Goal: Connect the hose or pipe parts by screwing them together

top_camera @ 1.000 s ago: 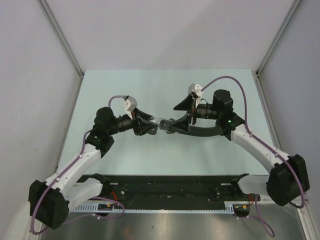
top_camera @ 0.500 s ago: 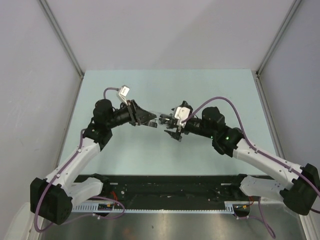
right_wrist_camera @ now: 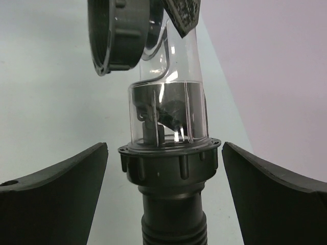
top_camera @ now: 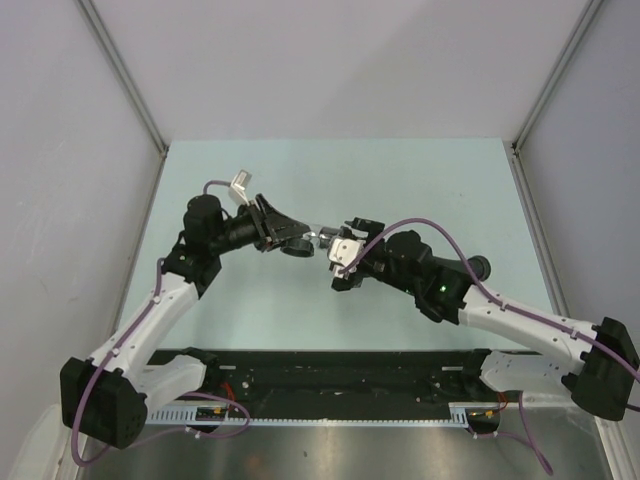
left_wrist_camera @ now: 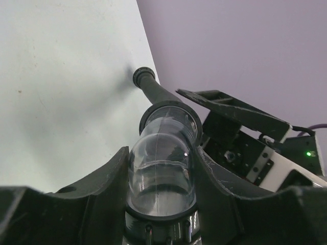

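Pale green table, grey walls. Left gripper clamps clear fitting above table; right gripper spread wide either side of hose collar, not touching. Top view: hose mostly hidden under right arm.

From my desk I see a clear plastic elbow fitting, glass-smooth and catching bright glints. Its dark plastic collar nut is moulded with raised ribs and has a dull sheen, and below it at six o'clock is a black corrugated plastic hose, matt and ridged. The black plastic fingers at four and eight o'clock look matt and faintly grainy to me, while the pale green table top is smooth, flat matt with a few small specks.
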Robot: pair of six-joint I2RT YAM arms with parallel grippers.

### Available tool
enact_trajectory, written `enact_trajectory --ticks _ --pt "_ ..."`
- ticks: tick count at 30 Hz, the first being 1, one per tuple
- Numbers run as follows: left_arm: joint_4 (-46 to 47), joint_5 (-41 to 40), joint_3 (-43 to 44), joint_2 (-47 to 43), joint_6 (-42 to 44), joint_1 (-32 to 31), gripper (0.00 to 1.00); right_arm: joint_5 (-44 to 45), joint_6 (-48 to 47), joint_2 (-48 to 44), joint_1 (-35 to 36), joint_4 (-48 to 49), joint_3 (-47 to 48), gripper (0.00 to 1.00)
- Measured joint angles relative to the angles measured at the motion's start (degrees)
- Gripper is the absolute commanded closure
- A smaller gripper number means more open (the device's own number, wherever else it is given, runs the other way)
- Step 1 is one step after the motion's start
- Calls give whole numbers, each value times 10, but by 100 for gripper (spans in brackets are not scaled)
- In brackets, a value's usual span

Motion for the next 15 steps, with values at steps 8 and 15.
enact_trajectory --ticks 8,15 --pt "-1 28 0 12 -33 4 99 28 -16 31 2 28 -7 61" --pt "30 40 -14 24 17 6 100 -69 34 44 -47 34 -10 80"
